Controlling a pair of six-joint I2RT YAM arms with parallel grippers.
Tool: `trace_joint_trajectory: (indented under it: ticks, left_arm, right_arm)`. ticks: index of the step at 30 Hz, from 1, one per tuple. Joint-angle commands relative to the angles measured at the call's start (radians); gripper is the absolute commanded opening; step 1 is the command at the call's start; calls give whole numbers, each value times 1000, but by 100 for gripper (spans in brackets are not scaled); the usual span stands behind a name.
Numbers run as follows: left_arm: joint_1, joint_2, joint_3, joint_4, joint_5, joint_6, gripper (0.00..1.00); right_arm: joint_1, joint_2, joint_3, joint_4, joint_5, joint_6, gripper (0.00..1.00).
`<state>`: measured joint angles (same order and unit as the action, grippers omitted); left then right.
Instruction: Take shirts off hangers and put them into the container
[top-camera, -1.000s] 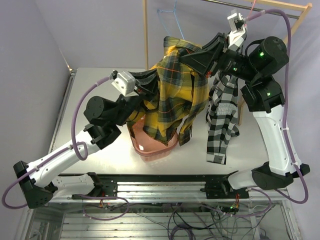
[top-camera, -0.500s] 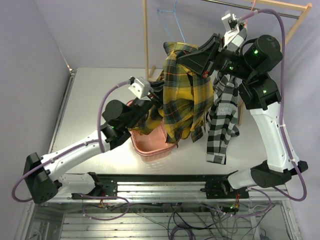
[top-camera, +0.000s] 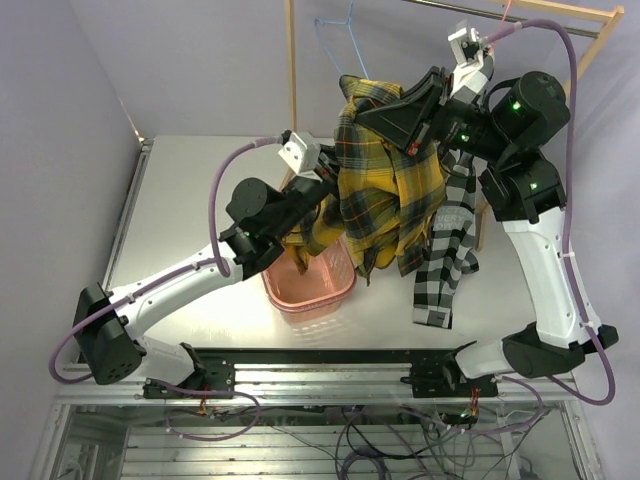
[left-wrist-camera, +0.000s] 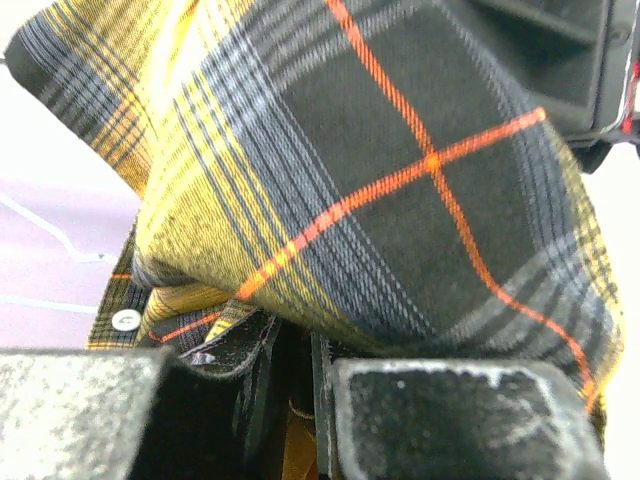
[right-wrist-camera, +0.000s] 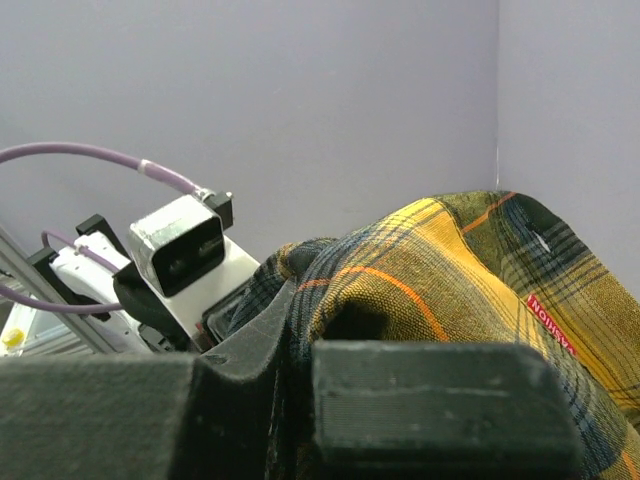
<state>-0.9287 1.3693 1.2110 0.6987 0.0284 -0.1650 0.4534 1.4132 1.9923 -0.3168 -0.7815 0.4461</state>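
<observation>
- Yellow plaid shirt (top-camera: 390, 190): off any hanger, bunched and held high over the middle of the table (top-camera: 190, 190). Tails dangling partly into the salmon basket (top-camera: 310, 295), partly past its right rim.
- Top of the bundle pinched by the right gripper (top-camera: 360, 112), jaws together on a fold, cloth draped over the fingers (right-wrist-camera: 440, 410) in the wrist view.
- Left flank nipped by the left gripper (top-camera: 328, 192), fingers (left-wrist-camera: 460, 420) nearly closed, plaid squeezed into the narrow slot between them.
- Step in hand, by the look of it: lowering and stuffing this shirt into the basket.
- To do it well: shift the bundle left so the loose right-hand tails clear the rim. Lower both grips together, feeding the low end in first and folding the top down onto it. Release only once the bulk sits inside.
- Risk: a dragging hem sliding or tipping the light basket.
- Further out: checked shirt (top-camera: 445, 240) hanging just right of the plaid, its top hidden behind the right arm. Bare blue hanger (top-camera: 345, 40) high at the far side, beside the wooden rack (top-camera: 291, 70).
</observation>
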Motion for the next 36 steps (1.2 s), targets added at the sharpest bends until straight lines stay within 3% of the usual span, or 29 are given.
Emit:
trace_joint_trajectory:
  ticks: [1,11,15,16,17,21,24,27,36]
  left_arm:
    - [-10,-11,89,46,60,-23,21]
    - [-10,-229,-177,-64,-166,79,25]
    - [-10,-298,-246,-173,-251,89,58]
    - [-10,-308,-251,-217,-249,101,75]
    - [-11,-316,-250,-254,-247,116,81]
    - [-11,-370,-228,-431,-342,144,81]
    - [-11,-448,-227,-513,-541,136,76]
    - [-10,-522,-234,-528,-720,149,79]
    - [-8,-658,-288,-549,-868,174,79]
  right_arm:
    - [2,-38,-9,35,4,-20,0]
    - [2,-38,-17,55,-40,-2,0]
    - [2,-3,-1,101,-93,45,0]
    - [2,7,2,113,-107,55,0]
    - [2,18,2,128,-118,73,0]
    - [2,58,14,168,-150,107,0]
    - [4,93,35,186,-178,130,0]
    - [7,115,56,211,-198,149,0]
    - [27,171,87,283,-249,207,0]
